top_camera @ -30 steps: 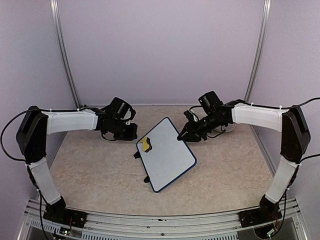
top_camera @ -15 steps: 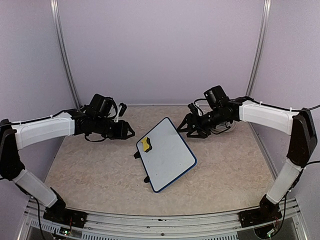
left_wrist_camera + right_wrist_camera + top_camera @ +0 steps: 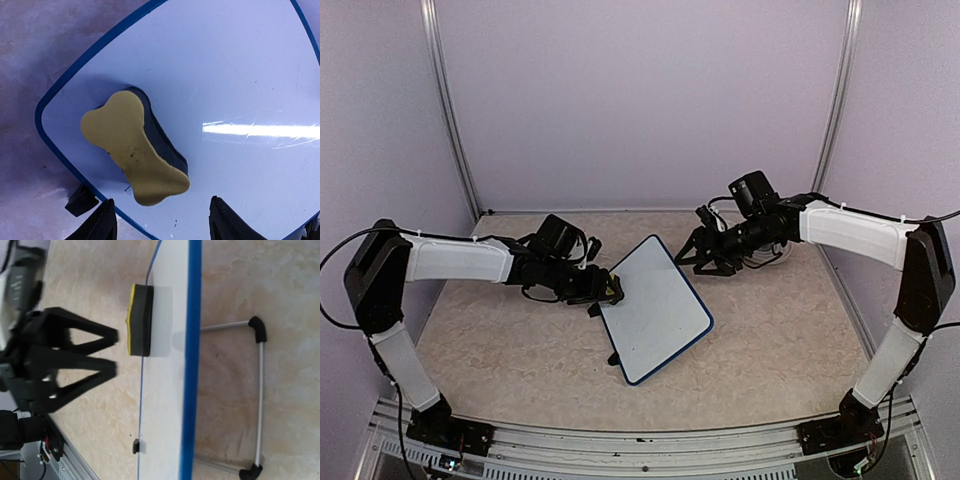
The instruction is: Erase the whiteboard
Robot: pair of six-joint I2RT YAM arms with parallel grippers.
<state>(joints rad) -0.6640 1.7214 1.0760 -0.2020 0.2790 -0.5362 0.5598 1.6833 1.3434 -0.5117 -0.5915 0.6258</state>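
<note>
The left gripper [image 3: 161, 215] has its jaws open just by the yellow eraser [image 3: 132, 147] on the whiteboard [image 3: 655, 310], likely to grab it. The right gripper [image 3: 703, 262], upper right, waits with jaws apart too.

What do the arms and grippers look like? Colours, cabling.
Both alike: left arm and right arm have white shells on the long links, black joints and bases, thin black cables looping off the shoulders. The left gripper and right gripper are all black, two fingers each, framed as open triangles.

Overhead looks down; wrist views (both close) share the whiteboard [image 3: 240, 70].
</note>
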